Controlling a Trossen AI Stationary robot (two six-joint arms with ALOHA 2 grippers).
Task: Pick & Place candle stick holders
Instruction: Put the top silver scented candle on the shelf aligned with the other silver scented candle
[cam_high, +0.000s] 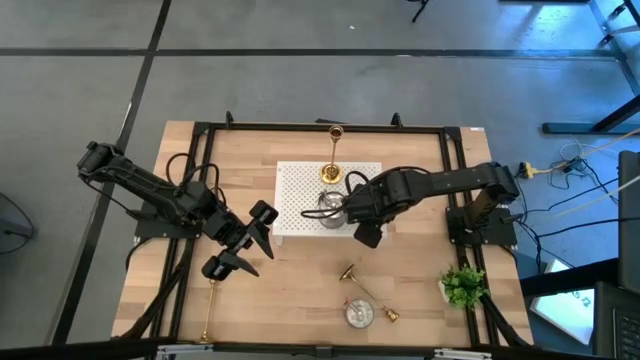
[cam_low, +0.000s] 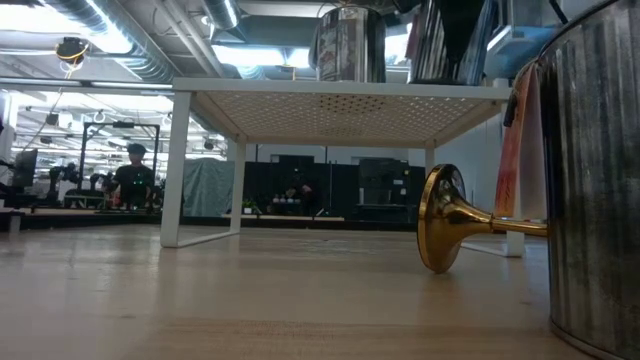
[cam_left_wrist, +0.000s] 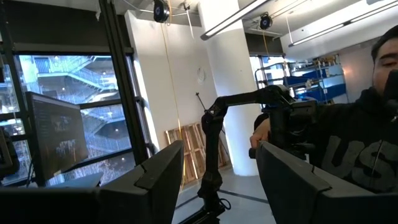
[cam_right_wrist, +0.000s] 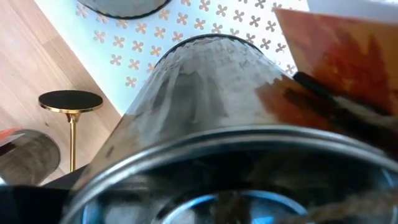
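Note:
My right gripper (cam_high: 347, 207) reaches over the white perforated stand (cam_high: 298, 186) and is shut on a squat silver holder (cam_high: 328, 203), which fills the right wrist view (cam_right_wrist: 205, 93). A gold candlestick (cam_high: 332, 160) stands upright on the stand just beyond it. A second gold candlestick (cam_high: 368, 295) lies on its side on the table, and a third (cam_high: 208, 310) lies near the front left. Another silver holder (cam_high: 358, 315) stands near the front edge. My left gripper (cam_high: 245, 240) is open and empty, left of the stand, above the table. My right gripper comes at the silver holder from the table's right side. The holder's own body (cam_right_wrist: 205, 93) hides most of the fingers in the wrist view, so the part held cannot be told. In the low view the holder (cam_low: 350, 45) sits upright at the stand's top.
A small green plant (cam_high: 462, 285) stands at the front right. A black frame (cam_high: 300, 127) runs round the table. In the low view the lying candlestick (cam_low: 450, 220) and the near silver holder (cam_low: 600, 180) are close to the camera. A person shows in the left wrist view (cam_left_wrist: 360, 149).

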